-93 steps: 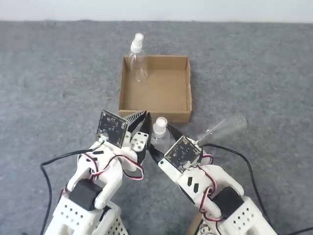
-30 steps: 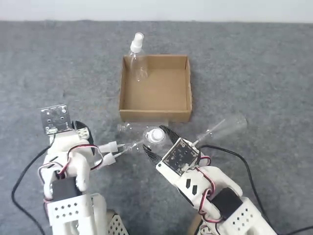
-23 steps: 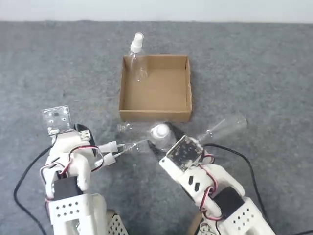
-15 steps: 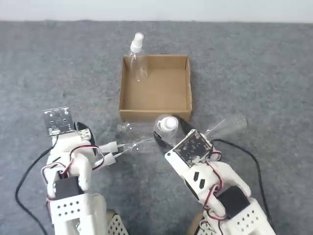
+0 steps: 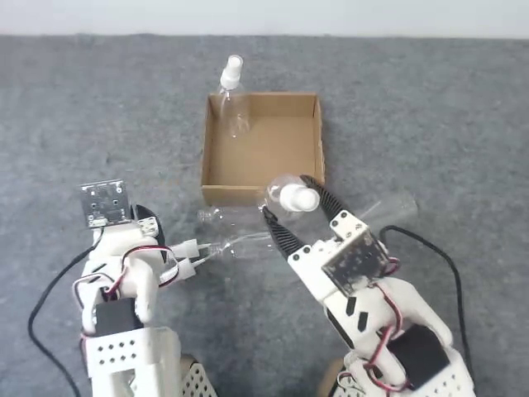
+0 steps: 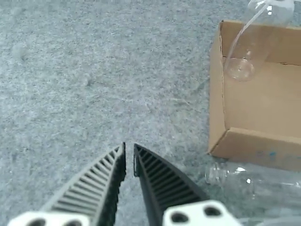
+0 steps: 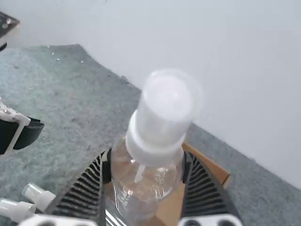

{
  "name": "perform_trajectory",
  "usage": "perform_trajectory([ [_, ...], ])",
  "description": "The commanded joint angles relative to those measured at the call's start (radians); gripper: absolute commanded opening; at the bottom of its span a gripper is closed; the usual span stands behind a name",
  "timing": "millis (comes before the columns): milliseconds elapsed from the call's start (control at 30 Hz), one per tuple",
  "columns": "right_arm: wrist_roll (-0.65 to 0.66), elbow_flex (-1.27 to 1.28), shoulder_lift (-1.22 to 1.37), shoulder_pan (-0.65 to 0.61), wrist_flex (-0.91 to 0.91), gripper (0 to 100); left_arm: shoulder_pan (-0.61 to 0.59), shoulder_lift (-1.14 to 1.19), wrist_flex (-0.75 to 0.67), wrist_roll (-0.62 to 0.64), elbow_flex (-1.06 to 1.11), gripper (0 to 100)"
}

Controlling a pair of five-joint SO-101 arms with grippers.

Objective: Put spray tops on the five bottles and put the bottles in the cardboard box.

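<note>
The capped bottle (image 7: 157, 117) is held between the jaws of the right claw (image 5: 285, 195), which are closed on its shoulder. Its cap pokes out past the fingertips. In the high view it hangs at mid-frame, over the near wall of the box (image 5: 319, 141).

The step judged in hand is the carry into the box. It is best done if the bottle is raised clear of the near wall and taken over the bare floor. It should be kept well apart from the standing bottle (image 5: 234, 112) in the upper-left corner, then set upright, lowered until it rests, and only then released.

The left claw (image 6: 129, 157), at lower left, is almost closed on nothing. An uncapped bottle (image 5: 227, 219) lies just below the box, with spray tops (image 5: 192, 246) beside it.
</note>
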Motion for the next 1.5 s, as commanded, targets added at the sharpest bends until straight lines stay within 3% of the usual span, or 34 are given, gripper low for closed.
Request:
perform_trajectory([
  [0, 0.011, -0.123, -0.007, 0.010, -0.004, 0.6, 0.006, -0.015, -0.029, -0.006, -0.010, 3],
  [333, 0.012, -0.249, 0.027, 0.008, -0.004, 0.6, 0.002, -0.015, -0.029, -0.006, -0.008, 3],
  [1000, 0.003, -0.548, 0.628, 0.005, -0.008, 0.6, 0.006, -0.015, -0.106, -0.008, 0.041, 3],
  [1467, 0.003, -0.560, 0.900, -0.013, -0.226, 0.6, 0.006, -0.015, -0.106, -0.008, 0.044, 3],
])
